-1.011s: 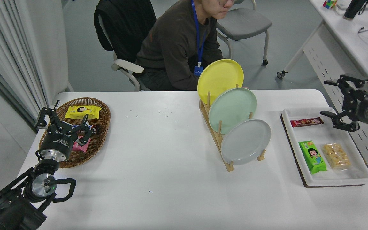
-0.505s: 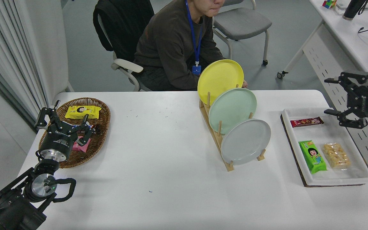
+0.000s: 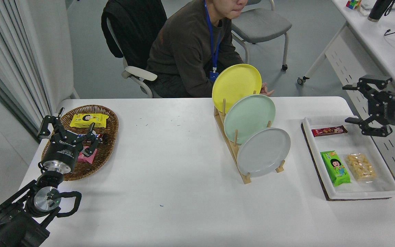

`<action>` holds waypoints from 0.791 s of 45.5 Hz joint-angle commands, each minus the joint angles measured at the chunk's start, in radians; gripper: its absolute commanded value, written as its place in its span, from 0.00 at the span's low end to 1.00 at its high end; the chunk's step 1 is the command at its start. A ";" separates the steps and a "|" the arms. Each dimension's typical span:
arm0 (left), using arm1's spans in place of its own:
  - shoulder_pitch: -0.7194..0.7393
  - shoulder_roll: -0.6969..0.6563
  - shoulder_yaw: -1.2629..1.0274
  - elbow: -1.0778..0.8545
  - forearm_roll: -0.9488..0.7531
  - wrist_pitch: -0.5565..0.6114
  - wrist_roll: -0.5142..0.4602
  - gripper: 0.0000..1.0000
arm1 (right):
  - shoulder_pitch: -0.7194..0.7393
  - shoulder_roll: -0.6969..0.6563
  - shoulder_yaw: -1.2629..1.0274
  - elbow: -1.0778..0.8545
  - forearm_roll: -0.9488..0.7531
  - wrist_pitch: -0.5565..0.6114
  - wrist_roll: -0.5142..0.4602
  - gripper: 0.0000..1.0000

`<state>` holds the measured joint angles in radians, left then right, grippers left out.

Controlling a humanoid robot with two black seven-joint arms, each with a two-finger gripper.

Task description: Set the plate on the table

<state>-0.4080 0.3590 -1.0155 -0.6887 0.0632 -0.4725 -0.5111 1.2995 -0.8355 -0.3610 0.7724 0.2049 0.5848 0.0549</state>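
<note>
Right arm is getting cut off at the 3 o'clock frame edge; right gripper (image 3: 369,104) is hovering spread wide, holding nothing, over the white tray's (image 3: 357,196) far end. Pale grey plate (image 3: 263,152) is standing tilted in the nearest slot of the wooden rack (image 3: 233,151), partly covering the mint plate (image 3: 249,116). Smooth white desk (image 3: 170,164) is lying open toward 9 o'clock. Left gripper (image 3: 68,132) is sitting spread over the wicker basket (image 3: 110,137).

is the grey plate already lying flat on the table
No, the grey plate stands on edge in the wooden rack, at the near end in front of the mint green plate.
</note>
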 commanded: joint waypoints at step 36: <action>0.000 0.000 0.000 0.000 0.000 0.000 0.000 0.98 | 0.113 0.029 -0.248 0.304 0.364 -0.361 -0.224 1.00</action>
<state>-0.4080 0.3589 -1.0155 -0.6887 0.0631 -0.4725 -0.5111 1.3976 -0.8159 -0.5938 1.0522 0.5227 0.2594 -0.0764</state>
